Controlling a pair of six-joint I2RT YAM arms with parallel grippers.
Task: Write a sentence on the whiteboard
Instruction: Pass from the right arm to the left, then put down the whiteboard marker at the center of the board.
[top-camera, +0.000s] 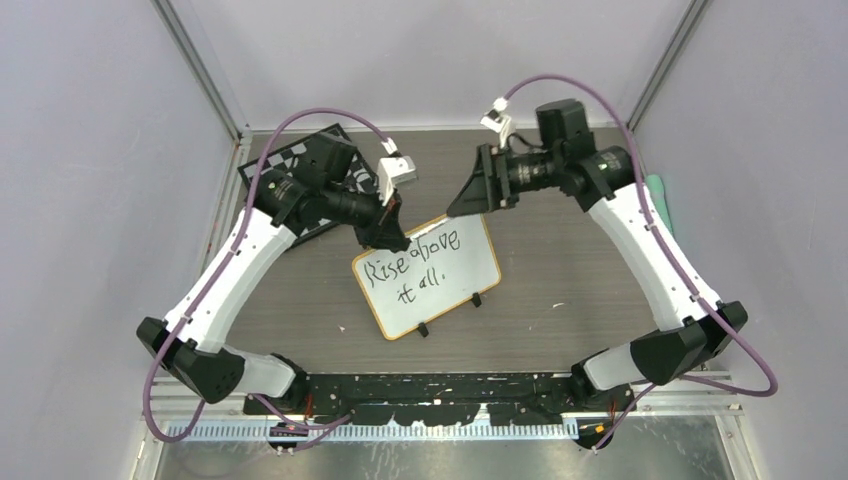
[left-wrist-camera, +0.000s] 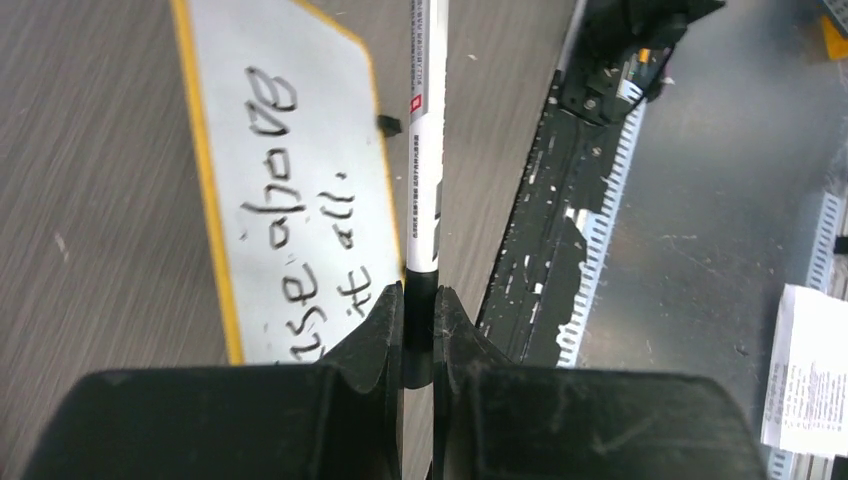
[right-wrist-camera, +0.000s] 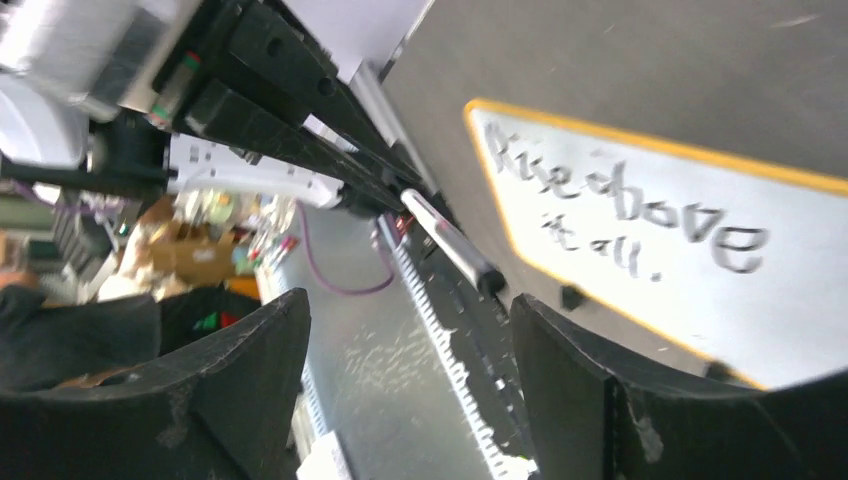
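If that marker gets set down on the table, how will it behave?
Probably rolls: the marker has a slim, round, smooth barrel. Likely stiff and light: it juts straight from the shut jaws of the left gripper without sagging.

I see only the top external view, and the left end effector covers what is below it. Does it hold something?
Observer: Yes. The left wrist view shows the left end effector shut on a marker, gripped at its black end.
Operator: And on the right side, is the marker gripped too?
Observer: No. In the right wrist view the right end effector is open, with nothing between its jaws.
Operator: How does the marker look?
Observer: It has a white barrel with black print and a small red mark.
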